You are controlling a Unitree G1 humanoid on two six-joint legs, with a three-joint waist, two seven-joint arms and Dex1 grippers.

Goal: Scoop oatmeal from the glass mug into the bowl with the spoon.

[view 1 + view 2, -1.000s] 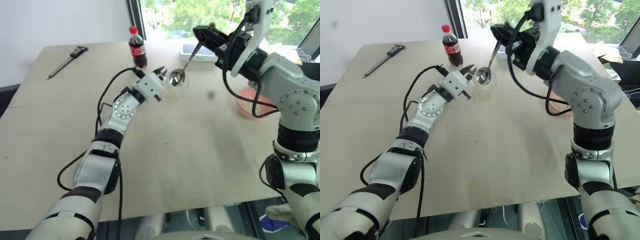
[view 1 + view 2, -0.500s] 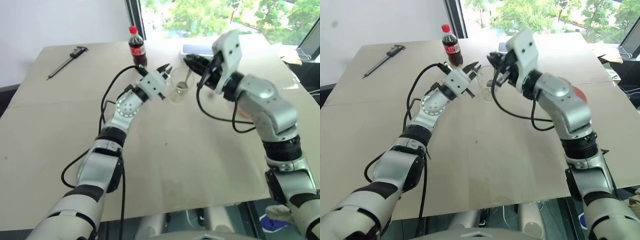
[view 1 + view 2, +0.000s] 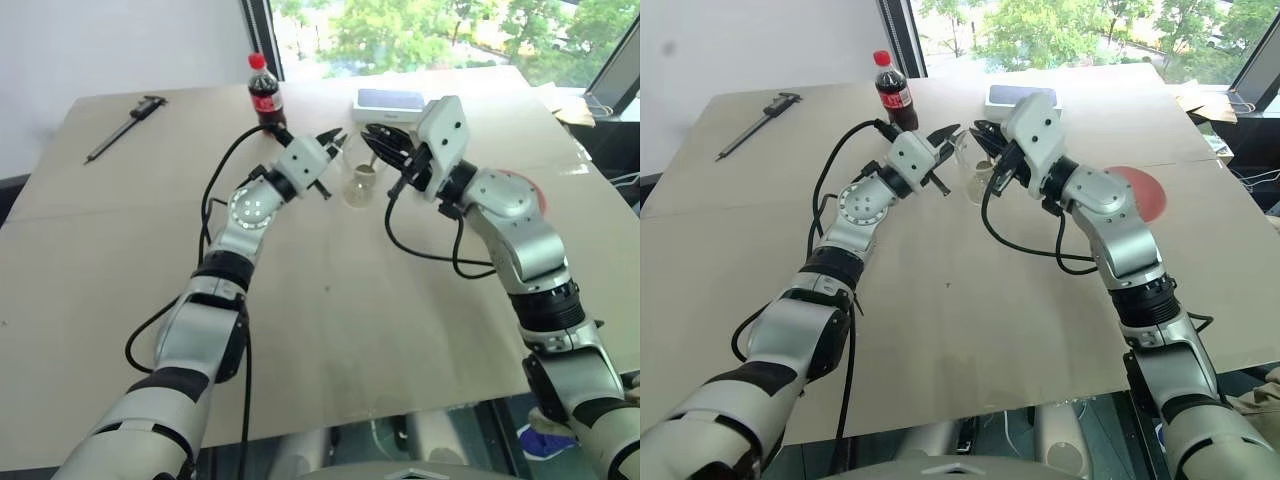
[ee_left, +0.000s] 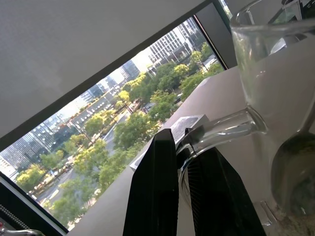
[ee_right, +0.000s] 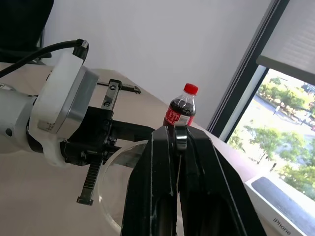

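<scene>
**Spoon down in the mug**

On the table (image 3: 330, 330) I see the bowl (image 3: 1145, 192) well off to the right. My left gripper (image 4: 183, 167) is clamped on the mug (image 3: 360, 184) handle; my right gripper (image 5: 178, 142) pinches the spoon (image 4: 295, 172), dipped to the oatmeal (image 4: 290, 227). Levering too hard could tip the mug or twist the spoon loose.

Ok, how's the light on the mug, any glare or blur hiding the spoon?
Left eye view: daylight from the window, the glass mug pale against the table, spoon faint. Left wrist view: mug handle sharp between the fingers, spoon bowl blurred through the glass.
</scene>
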